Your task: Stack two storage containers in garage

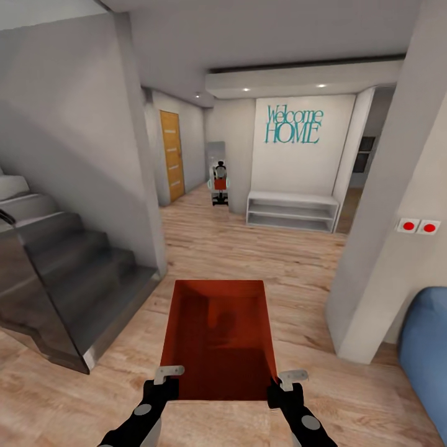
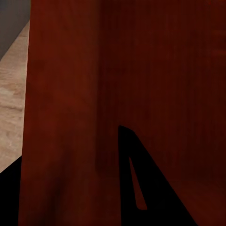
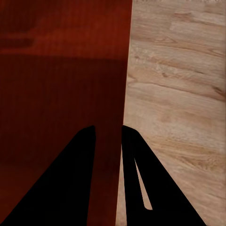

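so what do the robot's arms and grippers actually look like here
In the head view both arms are glossy black with a round grey disc on each forearm. The left gripper and right gripper have black bodies topped by light grey, flat, bracket-like fingers. In the wrist views the fingers show as plain black tapering wedges, one with a narrow slot through it. No cables or markings show.

An orange-red open-topped storage container (image 1: 218,338) is held out ahead of the robot above the light wood plank floor (image 1: 292,261), the left gripper (image 1: 162,383) at its near left corner and the right gripper (image 1: 285,388) at its near right corner, each closed over a side wall. A dark grey staircase (image 1: 68,273) rises to the left. A low white shelf bench (image 1: 292,211) stands against the far wall, under teal "Welcome HOME" lettering (image 1: 293,124). A blue sofa (image 1: 425,354) sits at right.
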Motion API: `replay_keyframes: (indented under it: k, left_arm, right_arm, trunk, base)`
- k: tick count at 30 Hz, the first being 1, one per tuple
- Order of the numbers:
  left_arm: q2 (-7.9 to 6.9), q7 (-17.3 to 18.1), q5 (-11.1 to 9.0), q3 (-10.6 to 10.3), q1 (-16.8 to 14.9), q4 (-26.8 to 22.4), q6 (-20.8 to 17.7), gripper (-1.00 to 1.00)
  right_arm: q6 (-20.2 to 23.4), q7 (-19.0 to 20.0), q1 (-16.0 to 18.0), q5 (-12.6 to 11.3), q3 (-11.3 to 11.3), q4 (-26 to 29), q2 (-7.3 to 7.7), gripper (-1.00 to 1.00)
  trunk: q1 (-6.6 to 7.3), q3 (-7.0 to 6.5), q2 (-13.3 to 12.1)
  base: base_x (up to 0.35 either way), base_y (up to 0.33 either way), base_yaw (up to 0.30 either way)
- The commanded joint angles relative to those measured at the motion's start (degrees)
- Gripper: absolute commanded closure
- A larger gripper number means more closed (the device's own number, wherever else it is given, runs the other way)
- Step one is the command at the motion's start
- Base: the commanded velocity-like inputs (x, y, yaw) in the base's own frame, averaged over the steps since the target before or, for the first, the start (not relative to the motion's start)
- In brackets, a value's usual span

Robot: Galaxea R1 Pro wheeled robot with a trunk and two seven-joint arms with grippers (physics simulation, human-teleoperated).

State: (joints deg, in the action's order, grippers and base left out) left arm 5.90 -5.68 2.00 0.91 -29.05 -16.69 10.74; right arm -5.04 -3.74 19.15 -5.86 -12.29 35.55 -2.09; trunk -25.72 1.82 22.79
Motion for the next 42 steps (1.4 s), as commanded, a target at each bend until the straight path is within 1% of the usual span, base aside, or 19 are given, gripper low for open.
replay_keyframes:
  k: [1, 13, 42]
  left_arm:
    - [-1.68, -2.49, -0.03, 0.59, -0.05, 0.18, 0.25, 1.00]
    - [-1.69, -2.49, -0.04, 0.59, -0.05, 0.17, 0.25, 1.00]
    - [-1.69, -2.49, -0.06, 0.59, -0.05, 0.19, 0.25, 1.00]
  right_arm:
    - [-2.87, 0.66, 0.10, -0.32, -0.63, 0.22, 0.06, 1.00]
    - [-2.87, 0.66, 0.10, -0.38, -0.63, 0.22, 0.06, 1.00]
    - [-2.87, 0.66, 0.10, -0.38, -0.63, 0.22, 0.06, 1.00]
  trunk:
    - [-0.07, 0.13, 0.13]
    - [-0.07, 0.13, 0.13]
    - [-0.07, 0.13, 0.13]
  base:
    - [0.331, 0.000, 0.000]
    - [0.331, -0.011, 0.000]
    - [0.331, -0.101, 0.000]
